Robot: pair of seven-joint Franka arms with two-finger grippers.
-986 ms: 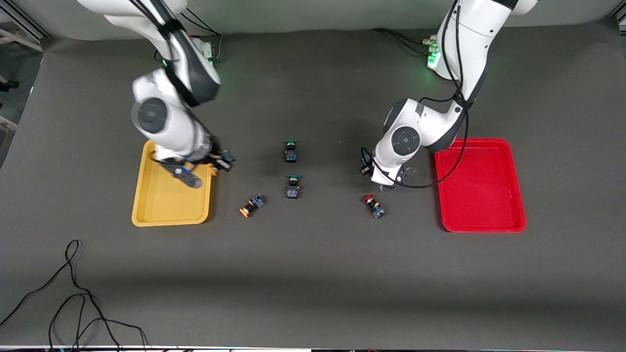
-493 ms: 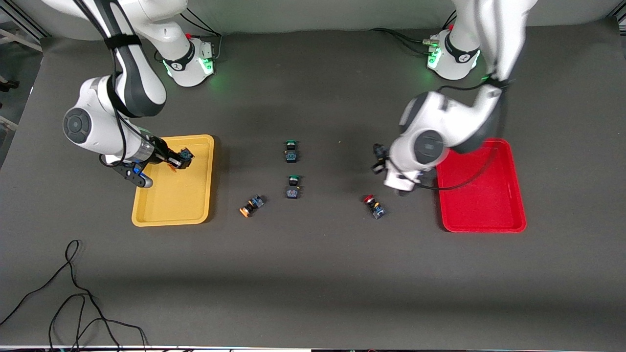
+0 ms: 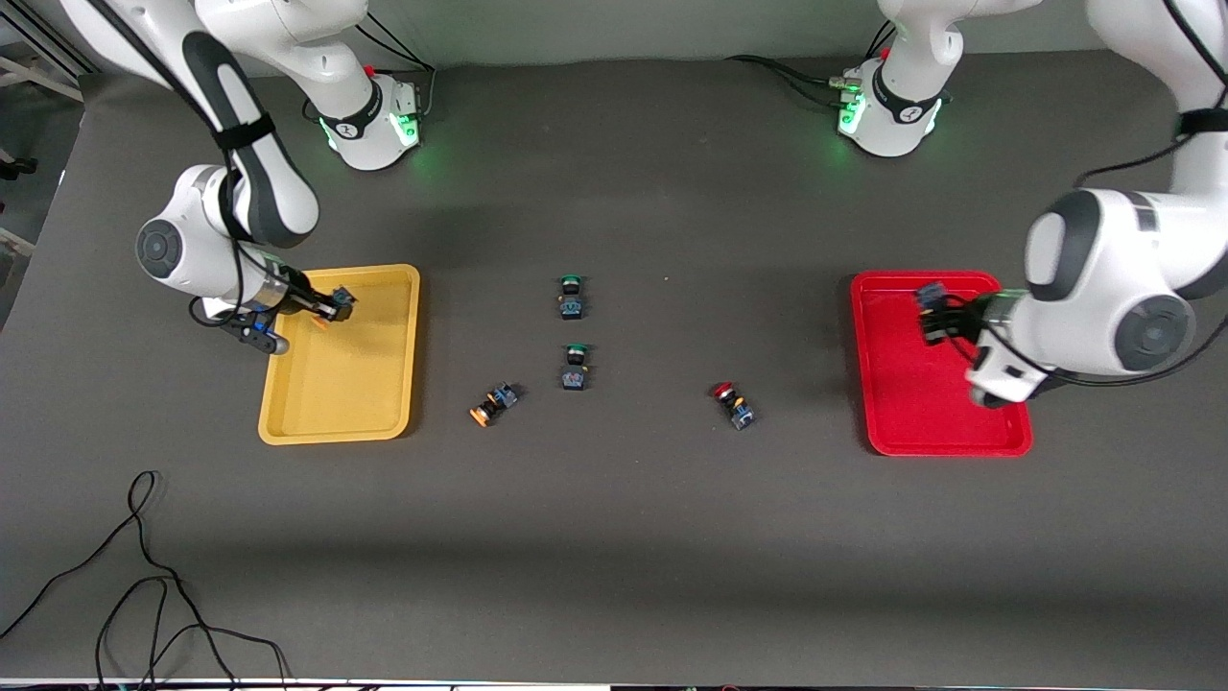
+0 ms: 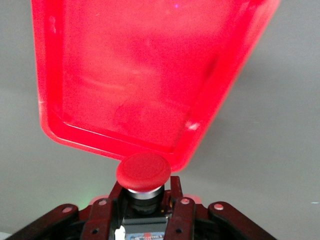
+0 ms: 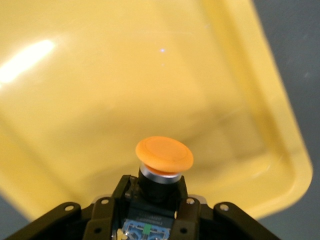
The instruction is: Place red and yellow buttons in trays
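My right gripper [image 3: 329, 307] is shut on a yellow button [image 5: 164, 155] and holds it above the yellow tray [image 3: 350, 384], near the tray's edge toward the robots' bases; the tray fills the right wrist view [image 5: 100, 100]. My left gripper [image 3: 935, 315] is shut on a red button [image 4: 143, 171] above the red tray [image 3: 911, 403], also seen in the left wrist view [image 4: 135, 75]. A second yellow button [image 3: 492, 403] and a second red button [image 3: 733, 404] lie on the table between the trays.
Two green-capped buttons [image 3: 571, 296] [image 3: 575, 367] stand mid-table between the trays. A black cable [image 3: 144, 576] loops on the table near the front camera at the right arm's end.
My left gripper carried the red button from over the table to above the red tray. My right gripper carried the yellow button from the yellow tray's inner rim to above its interior.
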